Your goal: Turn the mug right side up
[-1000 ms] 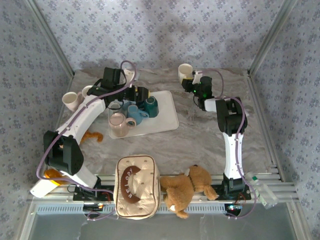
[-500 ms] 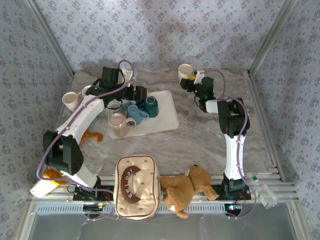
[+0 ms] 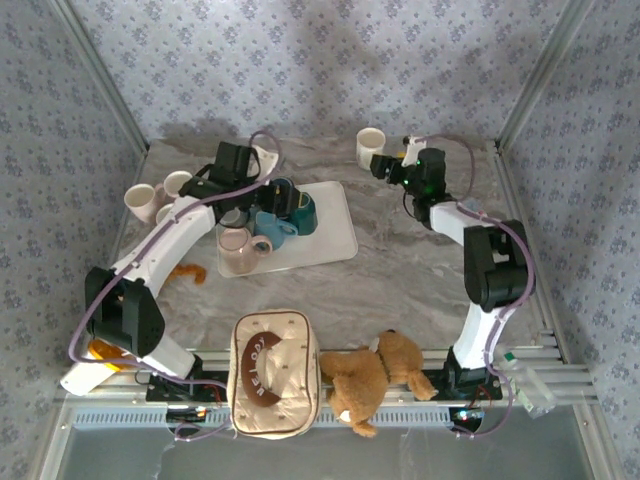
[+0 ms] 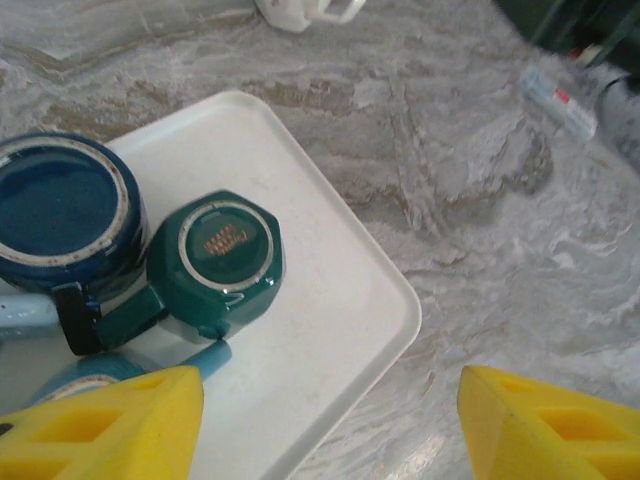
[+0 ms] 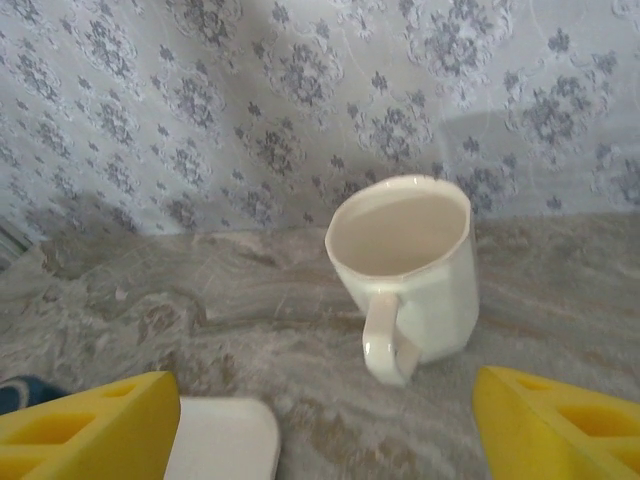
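A cream mug stands upright on the marble table with its mouth up and its handle toward my right gripper. That gripper is open, a short way back from the mug, with nothing between its fingers. From above, the cream mug sits at the back and the right gripper is just beside it. My left gripper is open above the white tray. A green mug and a dark blue mug stand upside down on the tray, bases up.
A light blue mug and a pinkish cup also sit on the tray. Cream cups stand at the left. A padded bag and a teddy bear lie at the near edge.
My right gripper has opened, let go of the cream mug and drawn back to the right. My left gripper is still over the tray.
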